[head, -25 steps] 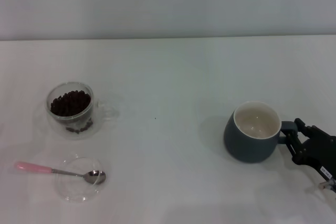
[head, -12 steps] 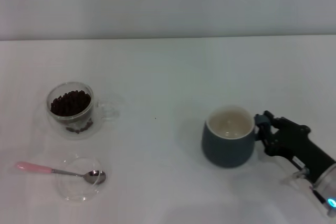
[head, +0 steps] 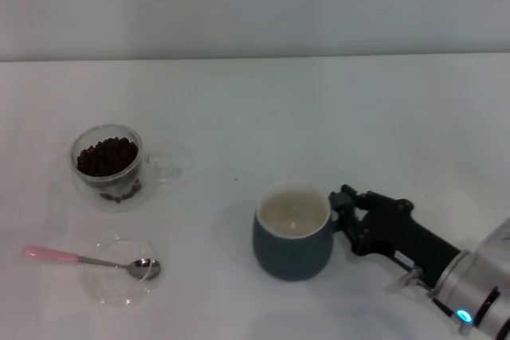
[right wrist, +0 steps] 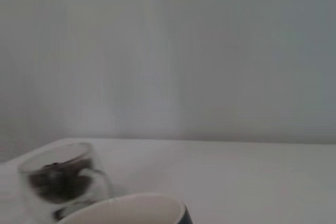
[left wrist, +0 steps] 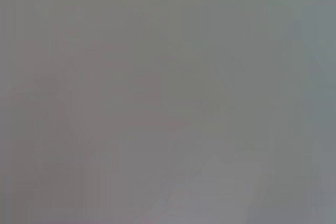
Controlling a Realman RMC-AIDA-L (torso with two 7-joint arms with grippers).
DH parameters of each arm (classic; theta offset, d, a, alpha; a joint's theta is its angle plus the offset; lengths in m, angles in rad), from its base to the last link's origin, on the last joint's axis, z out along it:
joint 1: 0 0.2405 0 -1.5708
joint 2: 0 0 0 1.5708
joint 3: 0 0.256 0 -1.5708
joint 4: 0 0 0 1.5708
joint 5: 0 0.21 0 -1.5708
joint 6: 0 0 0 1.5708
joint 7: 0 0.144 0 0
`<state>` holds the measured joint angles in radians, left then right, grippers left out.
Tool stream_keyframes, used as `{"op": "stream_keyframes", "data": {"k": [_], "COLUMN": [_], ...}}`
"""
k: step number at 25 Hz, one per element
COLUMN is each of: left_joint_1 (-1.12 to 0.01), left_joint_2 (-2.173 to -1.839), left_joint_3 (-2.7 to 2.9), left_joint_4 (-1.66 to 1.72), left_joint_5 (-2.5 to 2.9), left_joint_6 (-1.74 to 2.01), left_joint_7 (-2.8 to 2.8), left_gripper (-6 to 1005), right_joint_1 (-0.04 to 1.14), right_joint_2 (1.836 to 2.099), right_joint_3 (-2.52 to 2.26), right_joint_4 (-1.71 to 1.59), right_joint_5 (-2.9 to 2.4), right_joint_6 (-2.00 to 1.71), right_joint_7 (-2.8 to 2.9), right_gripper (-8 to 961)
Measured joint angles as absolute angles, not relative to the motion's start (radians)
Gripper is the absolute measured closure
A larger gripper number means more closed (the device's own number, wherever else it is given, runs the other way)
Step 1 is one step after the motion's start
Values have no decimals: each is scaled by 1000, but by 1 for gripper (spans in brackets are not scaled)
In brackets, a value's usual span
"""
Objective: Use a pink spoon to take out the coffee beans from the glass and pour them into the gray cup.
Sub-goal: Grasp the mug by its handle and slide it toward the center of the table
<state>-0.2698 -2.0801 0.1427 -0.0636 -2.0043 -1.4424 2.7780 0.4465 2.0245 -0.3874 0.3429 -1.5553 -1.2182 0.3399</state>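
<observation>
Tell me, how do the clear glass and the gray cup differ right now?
The glass is see-through and holds a heap of coffee beans; the gray cup is opaque dark gray-blue with a cream inside and looks empty. The glass stands free toward the robot's left, while the right pincer is shut on the gray cup's handle. The glass looks smaller. Both stand upright and have side handles.

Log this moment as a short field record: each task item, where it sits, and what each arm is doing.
gray cup: upright on the table, cream inside looks empty
right gripper: at the cup's handle, shut on it
glass: upright at the robot's left, coffee beans inside
pink spoon: lying nearer than the glass, bowl resting in the clear dish, handle pointing to the robot's left
left gripper: not in view
beans in gray cup: none seen
</observation>
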Motion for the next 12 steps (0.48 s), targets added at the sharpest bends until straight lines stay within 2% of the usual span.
{"op": "stream_keyframes", "data": {"k": [12], "left_joint_1": [-264], "left_joint_2": [-2082], "left_joint_3": [146], "left_joint_4": [-68], "left_joint_5": [-1997], "left_joint_6": [-1454], "left_joint_7": [2764], "left_gripper": [230], "right_joint_1": [476], "right_joint_2": [2028], "right_joint_3": [-387], "right_joint_4": [348], "right_joint_5": [-1632], "right_joint_6": [-1186], "right_joint_7": [338], "right_gripper": [778]}}
